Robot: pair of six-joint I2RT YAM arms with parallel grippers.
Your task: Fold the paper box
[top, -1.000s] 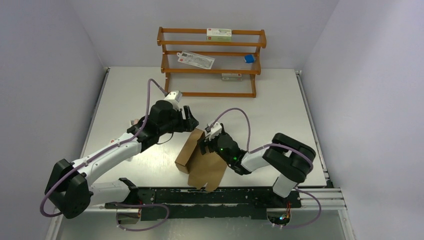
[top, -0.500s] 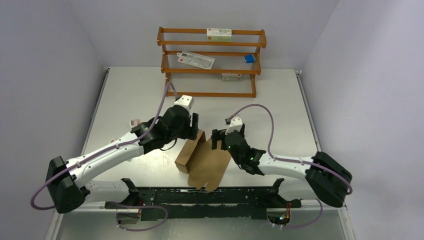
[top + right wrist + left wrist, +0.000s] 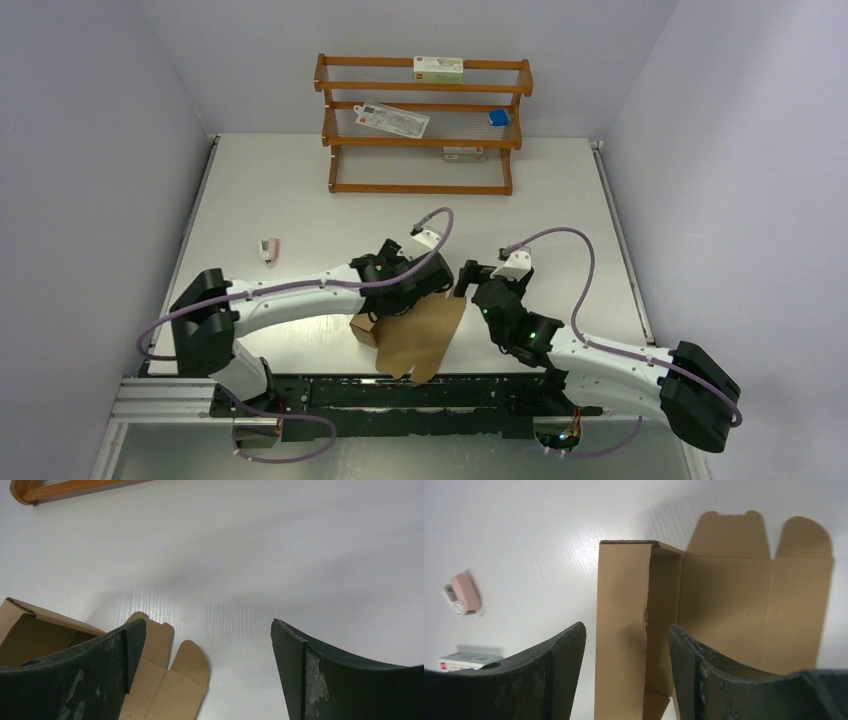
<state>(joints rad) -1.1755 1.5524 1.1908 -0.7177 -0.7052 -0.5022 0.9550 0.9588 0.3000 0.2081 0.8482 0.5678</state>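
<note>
The paper box [image 3: 425,340] is plain brown cardboard lying near the table's front edge, partly folded. One long side panel [image 3: 621,630] stands upright; the rest lies flat with rounded flaps at its end. My left gripper [image 3: 390,305] is over the box's left part. In the left wrist view it [image 3: 626,630] is open, with the upright panel between the fingers and gaps showing on both sides. My right gripper [image 3: 467,275] is open and empty just off the box's far right corner. In the right wrist view it [image 3: 207,625] is over bare table, with the box's flaps [image 3: 165,680] at lower left.
A wooden rack [image 3: 425,125] stands at the back with white printed cartons and a small blue thing on its shelves. A small pink object [image 3: 268,249] lies on the table at the left, also in the left wrist view [image 3: 464,594].
My left arm has stretched right and down over the box. My right arm has swung out to the right, its gripper drawing off the box to the far right corner.
</note>
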